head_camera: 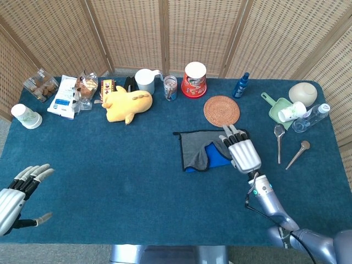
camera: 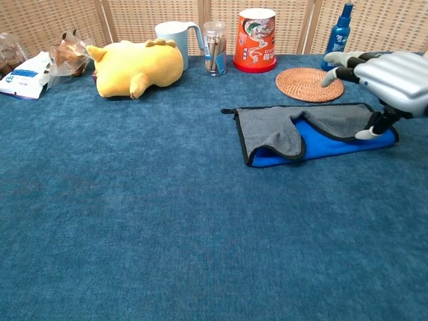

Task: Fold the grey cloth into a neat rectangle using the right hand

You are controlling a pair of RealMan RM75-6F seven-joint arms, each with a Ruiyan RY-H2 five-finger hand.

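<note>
The grey cloth (head_camera: 195,147) with a blue underside lies half folded at the table's middle right. A grey flap (camera: 269,128) is turned over the left part and the blue face (camera: 331,145) is bare toward the right. My right hand (head_camera: 243,150) hovers flat over the cloth's right end, fingers stretched out and apart. In the chest view the right hand (camera: 393,75) has its thumb tip (camera: 369,134) down on the cloth's right edge, with nothing gripped. My left hand (head_camera: 16,193) hangs open at the near left corner, far from the cloth.
A woven coaster (head_camera: 221,110) lies just behind the cloth, with a red cup (head_camera: 194,79) and a blue bottle (head_camera: 240,85) beyond it. A yellow plush (head_camera: 127,103) sits to the back left. Two spoons (head_camera: 279,140) and a green scoop (head_camera: 278,109) lie to the right.
</note>
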